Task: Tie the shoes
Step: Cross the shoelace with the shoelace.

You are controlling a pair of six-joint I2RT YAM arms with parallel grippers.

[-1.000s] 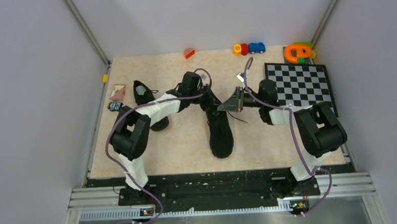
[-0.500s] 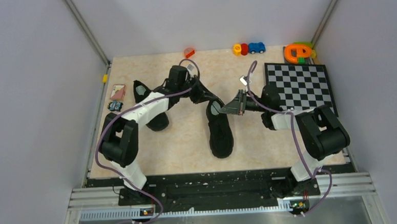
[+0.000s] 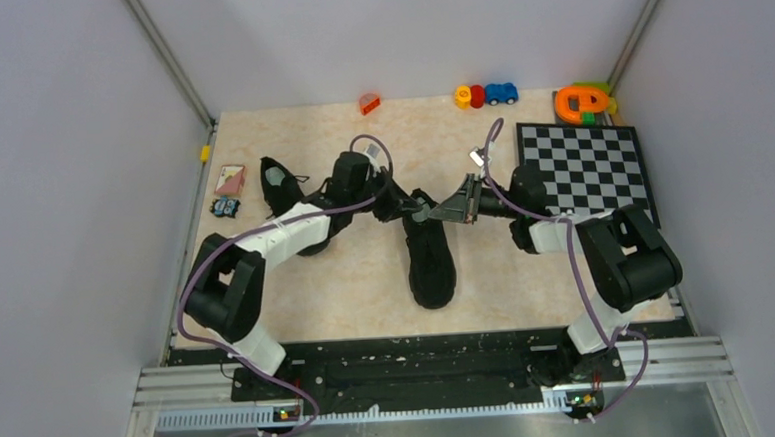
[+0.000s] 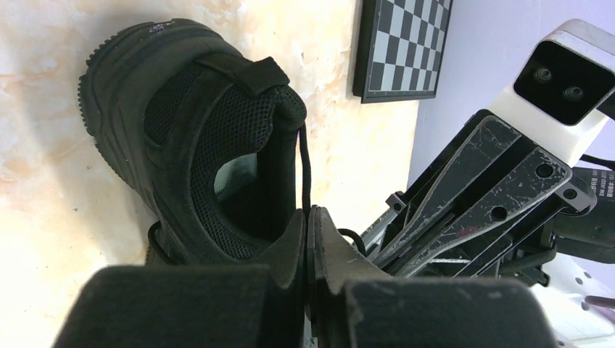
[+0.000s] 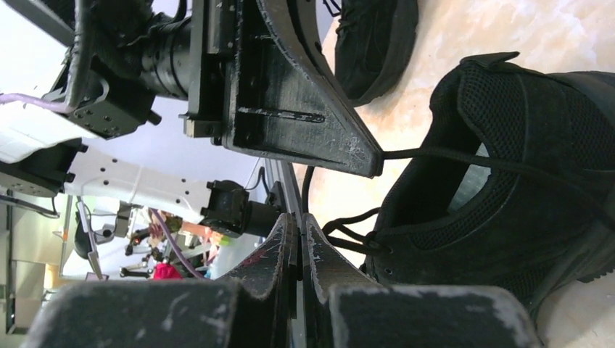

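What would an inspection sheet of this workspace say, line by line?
Surface: beige marbled table, no spills seen.
Job's things: centre shoe under both end effectors; second shoe at left, partly behind the left arm.
Clutter: checkerboard at right; toy cars, orange block and orange-green toy at the far edge; card at left.
End effectors: left end effector shut on the centre shoe's lace; right end effector shut, hold on a lace unclear.
Cables: left purple cable and right purple cable loop along the arms.
Surroundings: plain grey walls, metal rail at the near edge.
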